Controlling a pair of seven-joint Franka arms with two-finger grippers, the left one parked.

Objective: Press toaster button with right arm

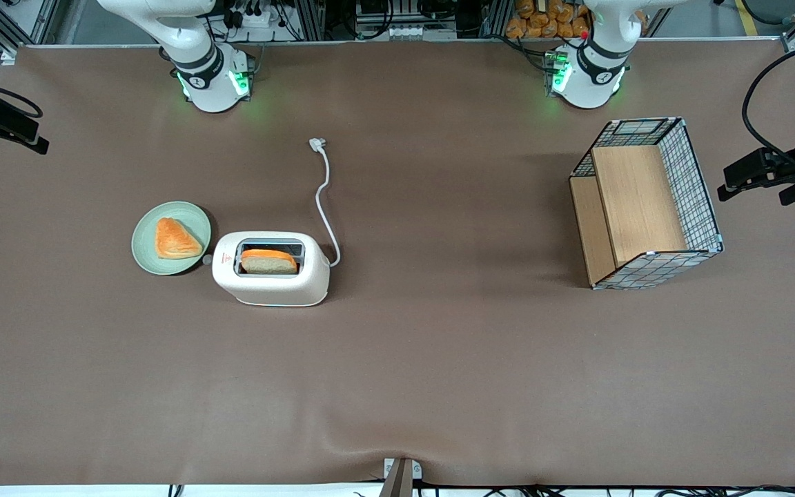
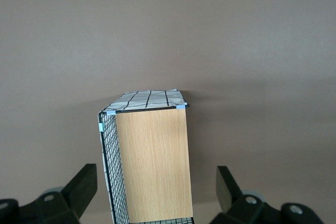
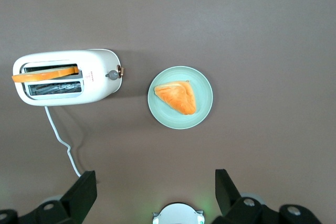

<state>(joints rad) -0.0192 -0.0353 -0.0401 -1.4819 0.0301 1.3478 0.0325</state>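
Plainly, the gripper (image 3: 156, 183) hung high over the brown table (image 1: 439, 373) at the working arm's end. Its two black fingers (image 3: 83, 190) were spread wide and held nothing. In the front view it sat at about ten o'clock from the toaster (image 1: 271, 279), well apart from it and touching nothing.

The toaster stood upright on the table. A slice of bread (image 1: 268, 261) with an orange crust stuck up out of its dark top slot. The toaster button (image 1: 207, 259), a small pale round knob, jutted from the narrow end that bore the red mark, at the toaster's nine o'clock in the front view. Nothing was pressing it.

Just beside that end, still at nine o'clock, lay a pale green plate (image 1: 142, 243), close to the knob, though whether they touched could not be told. On the plate rested a golden triangular pastry (image 1: 177, 239).

From the toaster's three o'clock end a white power cord (image 1: 323, 200) ran up toward twelve o'clock, away from the front camera, and ended in a loose plug (image 1: 317, 143) lying on the cloth.

Toward the parked arm's end of the table, at the toaster's three o'clock and well apart from it, a wire basket (image 1: 698, 186) lay tipped on its side, with wooden boards inside it.
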